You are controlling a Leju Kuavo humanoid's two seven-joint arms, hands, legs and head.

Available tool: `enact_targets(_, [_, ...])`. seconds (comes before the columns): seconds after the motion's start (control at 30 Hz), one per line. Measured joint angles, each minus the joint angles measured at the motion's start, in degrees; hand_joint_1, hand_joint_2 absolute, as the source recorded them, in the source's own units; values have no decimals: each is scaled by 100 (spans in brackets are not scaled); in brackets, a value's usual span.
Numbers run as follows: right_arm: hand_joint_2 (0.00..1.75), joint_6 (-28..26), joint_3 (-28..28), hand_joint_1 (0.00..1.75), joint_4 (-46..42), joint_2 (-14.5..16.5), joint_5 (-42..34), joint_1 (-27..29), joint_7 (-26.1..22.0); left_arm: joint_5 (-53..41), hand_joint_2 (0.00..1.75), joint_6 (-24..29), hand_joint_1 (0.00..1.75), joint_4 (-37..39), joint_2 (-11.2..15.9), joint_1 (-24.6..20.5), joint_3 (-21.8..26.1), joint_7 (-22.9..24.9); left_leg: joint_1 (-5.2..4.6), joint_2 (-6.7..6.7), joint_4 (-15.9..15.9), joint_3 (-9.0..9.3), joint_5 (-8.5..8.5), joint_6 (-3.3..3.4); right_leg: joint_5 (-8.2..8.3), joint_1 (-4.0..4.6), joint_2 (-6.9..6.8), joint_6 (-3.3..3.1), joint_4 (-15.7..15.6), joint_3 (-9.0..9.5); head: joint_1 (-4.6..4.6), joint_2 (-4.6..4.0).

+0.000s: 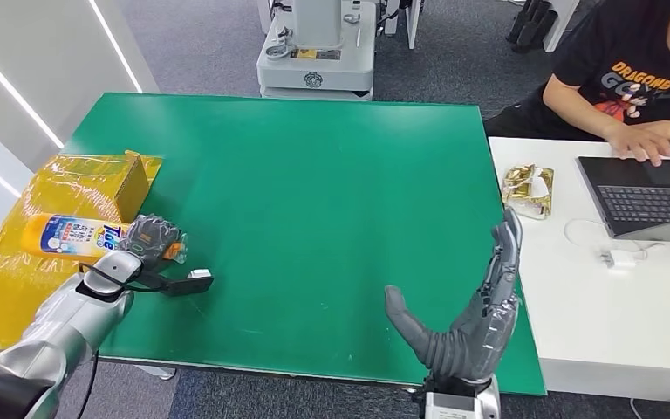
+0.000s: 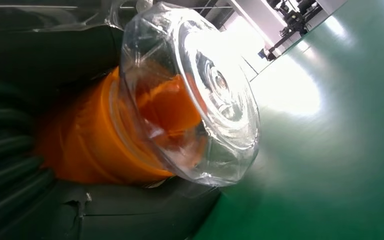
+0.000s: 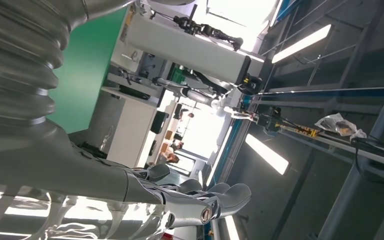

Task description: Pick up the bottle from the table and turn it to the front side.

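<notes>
A yellow Tide bottle (image 1: 68,236) with a blue and white label lies on its side at the left edge of the green table (image 1: 314,175), its body over yellow plastic sheeting. My left hand (image 1: 151,237) grips its orange neck. In the left wrist view the clear cap (image 2: 205,100) over the orange neck (image 2: 95,145) sits between my dark fingers (image 2: 10,165). My right hand (image 1: 475,310) is held open above the table's front right part, fingers straight and pointing away from me, thumb out to the left. The right wrist view shows its fingers (image 3: 215,200) stretched out with nothing in them.
Yellow plastic sheeting (image 1: 17,271) and a yellow wrapped box (image 1: 96,179) lie at the table's left edge. To the right stands a white table (image 1: 593,297) with a laptop (image 1: 650,196), a gold packet (image 1: 528,190) and a cable. A person (image 1: 637,78) sits there. A robot base (image 1: 316,52) stands behind.
</notes>
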Motion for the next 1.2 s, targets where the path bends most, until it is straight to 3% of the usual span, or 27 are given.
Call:
enact_targets(0.1, [175, -38, 13, 0, 42, 0, 7, -17, -3, -9, 175, 28, 168, 55, 28, -12, 7, 79, 0, 0, 0, 2, 1, -1, 0, 0, 0, 0, 1, 1, 0, 0])
enact_targets(0.13, [175, -57, 14, 0, 54, 0, 8, -21, -4, -14, 175, 43, 134, 70, 38, -15, 14, 102, 0, 0, 0, 2, 1, -2, 0, 0, 0, 0, 1, 1, 0, 0])
enact_targets(0.23, [175, -85, 17, 0, 83, 0, 9, -32, -4, -33, 175, 90, 10, 107, 59, -17, 34, 156, 1, -1, 0, 2, 2, -2, 0, 0, 0, 0, 3, 1, 0, 0])
enact_targets(0.27, [175, -83, 18, 0, 92, 0, 9, -36, -4, -37, 175, 113, 0, 119, 61, -18, 39, 169, 1, -1, 0, 2, 2, -2, 0, 0, 0, 0, 3, 1, 1, 0])
enact_targets(1.0, [175, -89, 62, 0, 250, 0, 81, -104, -56, -3, 175, 259, 0, 157, 55, -115, 192, 74, 1, -2, -2, 12, 4, -5, 0, 0, -1, -1, 5, 9, 0, 0])
enact_targets(1.2, [175, -114, 61, 0, 229, 0, 157, -105, 94, 241, 175, 870, 0, 154, 52, -10, 411, 66, 1, 0, -1, 11, 4, -5, 0, 0, 1, -1, 4, 5, 0, 0])
